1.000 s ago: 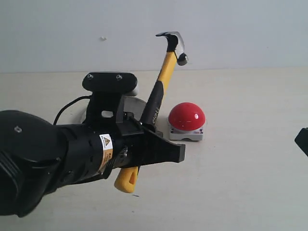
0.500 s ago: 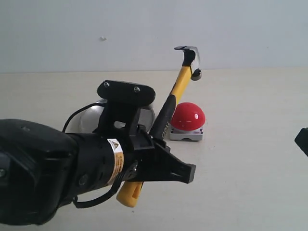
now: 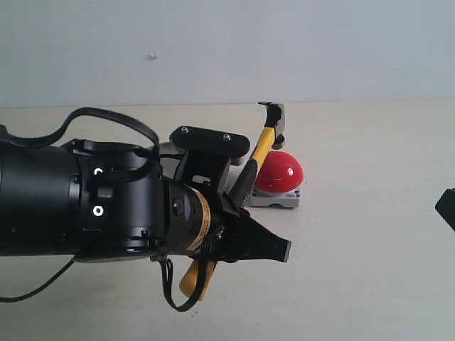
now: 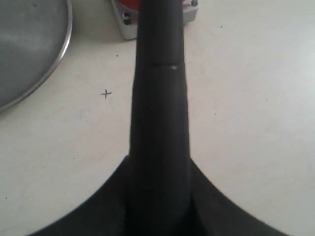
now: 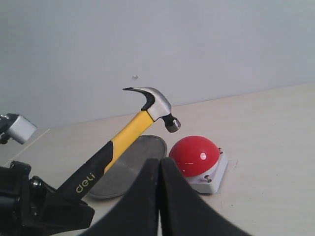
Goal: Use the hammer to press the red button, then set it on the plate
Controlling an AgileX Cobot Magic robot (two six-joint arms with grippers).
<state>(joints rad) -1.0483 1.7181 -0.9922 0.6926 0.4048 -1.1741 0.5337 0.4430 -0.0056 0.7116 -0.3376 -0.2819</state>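
Note:
My left gripper is shut on the black grip of the hammer, whose handle slants up and away. Its steel head hangs just above the red button, with a small gap in the right wrist view. In the left wrist view the black handle runs out from between the jaws and covers most of the red button's base. The silver plate lies beside the button; the left arm hides most of it in the exterior view. My right gripper is shut and empty, off to the right.
The bulky black left arm with its looping cable fills the near left of the exterior view. A dark part of the right arm shows at the right edge. A pale wall rises behind the beige table.
The left arm has moved down and tipped the hammer down. Its head has dropped from well above the button to just over the dome. The right arm stayed still.

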